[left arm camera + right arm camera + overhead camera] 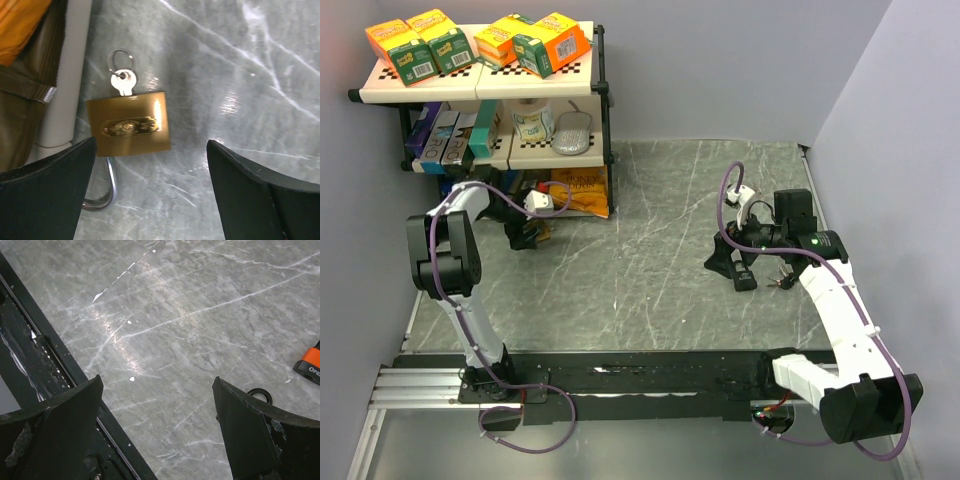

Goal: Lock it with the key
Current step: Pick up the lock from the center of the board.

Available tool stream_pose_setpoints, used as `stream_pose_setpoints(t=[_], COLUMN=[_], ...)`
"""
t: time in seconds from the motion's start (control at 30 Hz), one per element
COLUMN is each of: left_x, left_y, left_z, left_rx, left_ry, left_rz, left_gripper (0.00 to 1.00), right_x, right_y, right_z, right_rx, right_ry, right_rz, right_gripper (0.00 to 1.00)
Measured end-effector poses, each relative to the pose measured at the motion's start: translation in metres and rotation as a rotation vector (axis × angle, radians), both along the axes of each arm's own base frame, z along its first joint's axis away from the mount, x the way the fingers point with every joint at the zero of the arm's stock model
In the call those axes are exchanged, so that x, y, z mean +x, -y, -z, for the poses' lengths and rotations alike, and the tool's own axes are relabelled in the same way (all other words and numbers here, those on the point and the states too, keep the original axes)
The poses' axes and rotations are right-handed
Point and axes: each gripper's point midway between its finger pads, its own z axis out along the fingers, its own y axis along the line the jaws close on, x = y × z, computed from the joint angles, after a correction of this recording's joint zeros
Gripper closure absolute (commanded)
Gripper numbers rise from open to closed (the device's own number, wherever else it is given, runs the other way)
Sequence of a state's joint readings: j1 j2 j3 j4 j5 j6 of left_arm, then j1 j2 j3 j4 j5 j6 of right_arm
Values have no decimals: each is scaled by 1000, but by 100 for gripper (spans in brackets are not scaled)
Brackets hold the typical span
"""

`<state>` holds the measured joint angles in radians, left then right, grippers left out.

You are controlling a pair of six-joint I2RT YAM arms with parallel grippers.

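A brass padlock (pixel 127 125) lies flat on the grey marble table beside a white shelf leg (pixel 65 80). A silver key (pixel 123 82) sits in its keyhole, with a key ring (pixel 121 59) on it. The steel shackle (pixel 105 192) curves out of the lock's near edge and is partly hidden behind my left finger. My left gripper (pixel 151 145) hovers over the lock's near edge, open, holding nothing. In the top view the left gripper (pixel 527 235) hides part of the lock. My right gripper (pixel 157 381) is open over bare table, far to the right (pixel 735 268).
A two-level shelf (pixel 480 92) with several boxes stands at the back left, an orange bag (pixel 582 190) at its foot. The black base rail (pixel 40 355) runs under my right gripper's left finger. An orange-and-black object (pixel 310 365) lies at the right.
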<state>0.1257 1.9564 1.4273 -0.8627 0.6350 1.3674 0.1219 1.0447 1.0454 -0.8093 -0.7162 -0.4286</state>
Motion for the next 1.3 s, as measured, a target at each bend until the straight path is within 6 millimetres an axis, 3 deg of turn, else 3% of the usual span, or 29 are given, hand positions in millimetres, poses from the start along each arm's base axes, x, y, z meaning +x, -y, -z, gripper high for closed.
stream_pose_setpoints(t=[0.4,0.63,0.83,0.9,1.03,1.1,1.23,1.3], left_x=[11,13,-16,-27,-50,-60,-64,-66], left_y=[0,8,32,39,48,49,48,47], left_z=[21,26,25,20,17,17,16,15], left_rx=[33,51,45,44,45,46,51,54], left_ry=[26,46,63,67,59,41,24,11], left_rz=[-24,-9,50,62,89,96,99,98], left_gripper=[5,25,42,43,34,20,4,2], right_x=[-1,-4,-4,-5,-7,-8,-8,-9], right_y=[-1,-1,-2,-2,-4,-4,-5,-5], right_z=[7,11,10,8,4,3,3,3], right_rx=[1,1,6,11,23,26,29,30], right_ry=[-43,-71,-70,-67,-56,-53,-54,-55], right_rz=[-5,-8,-8,-7,-10,-12,-15,-16], right_gripper=[0,0,0,0,0,0,0,0])
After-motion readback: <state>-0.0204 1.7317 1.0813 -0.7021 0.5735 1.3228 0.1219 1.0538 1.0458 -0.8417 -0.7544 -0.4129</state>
